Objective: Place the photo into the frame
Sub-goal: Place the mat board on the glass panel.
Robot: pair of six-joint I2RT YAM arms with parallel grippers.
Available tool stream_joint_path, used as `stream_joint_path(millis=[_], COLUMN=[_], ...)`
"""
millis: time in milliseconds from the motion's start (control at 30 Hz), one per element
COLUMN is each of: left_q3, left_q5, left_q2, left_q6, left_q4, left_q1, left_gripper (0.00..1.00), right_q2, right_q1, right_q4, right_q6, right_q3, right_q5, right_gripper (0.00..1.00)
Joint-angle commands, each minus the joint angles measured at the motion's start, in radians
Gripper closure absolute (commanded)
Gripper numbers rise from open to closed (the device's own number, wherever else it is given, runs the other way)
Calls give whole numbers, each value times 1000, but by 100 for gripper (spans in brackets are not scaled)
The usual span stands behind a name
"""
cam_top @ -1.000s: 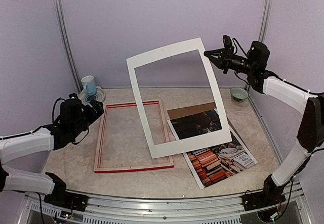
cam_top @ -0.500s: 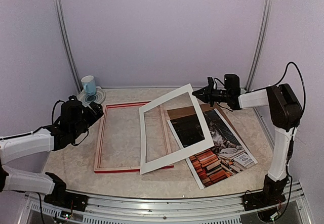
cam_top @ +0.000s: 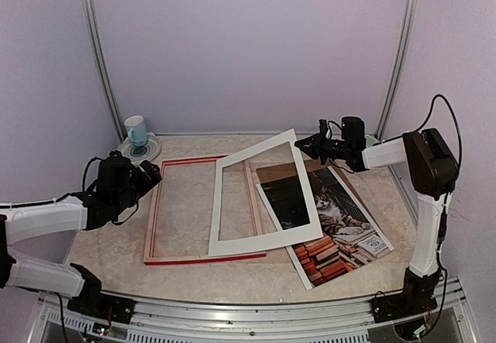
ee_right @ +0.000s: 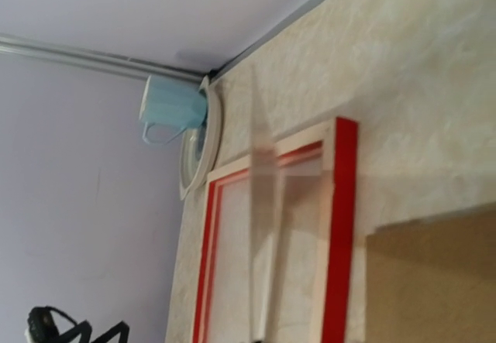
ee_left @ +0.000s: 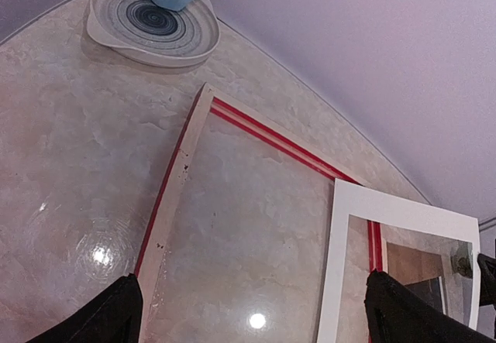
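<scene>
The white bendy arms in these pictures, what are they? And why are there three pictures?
They are two robot arms with pinching jaws instead of hands. One picture looks down from above and behind them. The other two come from small cameras on the wrists. On the table lie a thin red rectangular picture frame, a cat-and-books photo print with a plain brown backing board peeking out at its far end, and a light blue cup on a grey swirly plate. The right arm has its jaws shut on the far corner of a white cardboard mat border, which lies tilted across frame and photo. The left arm hovers beside the frame, jaws open, holding nothing.
</scene>
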Motion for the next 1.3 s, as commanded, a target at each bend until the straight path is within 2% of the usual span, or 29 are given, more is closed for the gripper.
stream_joint_path(millis=[0, 233, 400, 467, 567, 633, 800, 933, 1267], left_q3=[-14, -20, -22, -23, -20, -19, -28, -38, -43], left_q5=[14, 12, 14, 15, 17, 17, 19, 38, 55], left_q2=[17, 30, 27, 27, 24, 23, 29, 50, 84], left_q6=[-3, -3, -5, -6, -7, -7, -8, -25, -35], left_q4=[26, 26, 27, 26, 25, 25, 38, 67, 94], left_q1=[7, 7, 7, 7, 7, 7, 7, 7, -1], left_gripper=[1, 1, 1, 1, 1, 1, 1, 1, 1], right_q2=[66, 168, 208, 220, 225, 211, 155, 112, 77], right_q1=[20, 48, 51, 54, 64, 69, 85, 105, 156], right_q4=[31, -56, -55, -48, -73, -116, -281, -410, -550], right_q6=[2, -31, -31, -23, -28, -49, -140, -220, -303], right_q3=[44, 190, 230, 242, 255, 255, 237, 239, 257], right_q5=[50, 38, 42, 33, 18, 11, 41, 86, 160], right_gripper=[100, 100, 99, 92, 66, 54, 36, 29, 27])
